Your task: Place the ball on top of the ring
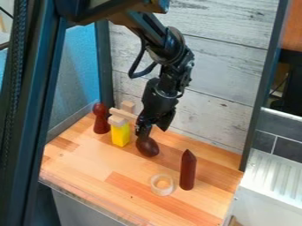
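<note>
Robot arm (168, 46), cut off above. Dark brown ball (147, 147), upper end partly hidden, from where I stand, behind the fingers (142, 125). White ribbed panel (272, 176), cut off at right.

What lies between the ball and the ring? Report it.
Just bare wooden counter lies between the dark brown ball and the pale ring, in the camera view.

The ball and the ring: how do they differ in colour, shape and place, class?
The ball is dark brown; the ring is pale. The ball is rounded and egg-like, while the ring has an open middle. The ball is nearer the plank wall, the ring nearer the counter's front edge. Both have curved outlines.
</note>
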Tool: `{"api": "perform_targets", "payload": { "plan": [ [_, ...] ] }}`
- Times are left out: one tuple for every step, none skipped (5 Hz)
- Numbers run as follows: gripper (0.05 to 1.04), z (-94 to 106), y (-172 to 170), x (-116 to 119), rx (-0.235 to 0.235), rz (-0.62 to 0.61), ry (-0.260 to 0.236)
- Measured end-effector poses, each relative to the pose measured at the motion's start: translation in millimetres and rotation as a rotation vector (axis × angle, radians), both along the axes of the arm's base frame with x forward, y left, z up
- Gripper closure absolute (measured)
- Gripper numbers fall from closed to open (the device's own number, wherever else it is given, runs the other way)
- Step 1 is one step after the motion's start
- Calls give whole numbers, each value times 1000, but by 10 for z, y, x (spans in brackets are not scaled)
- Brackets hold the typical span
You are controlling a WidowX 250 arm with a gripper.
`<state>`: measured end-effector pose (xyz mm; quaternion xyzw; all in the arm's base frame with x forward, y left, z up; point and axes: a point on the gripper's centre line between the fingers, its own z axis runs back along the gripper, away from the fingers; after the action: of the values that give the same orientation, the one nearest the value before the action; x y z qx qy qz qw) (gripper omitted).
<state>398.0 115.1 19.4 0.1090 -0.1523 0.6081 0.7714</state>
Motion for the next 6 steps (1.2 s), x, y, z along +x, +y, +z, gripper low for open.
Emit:
{"api": "perform_targets", "payload": {
  "plan": [
    [83,-144,-13,-38,-10,-1,36],
    [83,-239,-64,-70,-43,-75,67],
    [83,-331,-80,-98,-85,-120,55],
    [83,-337,-96,-80,-96,-137,32],
    [83,-356,-92,-54,-157,-147,-2],
    [83,-119,-6,-14,-201,-149,-117]
  ]
}}
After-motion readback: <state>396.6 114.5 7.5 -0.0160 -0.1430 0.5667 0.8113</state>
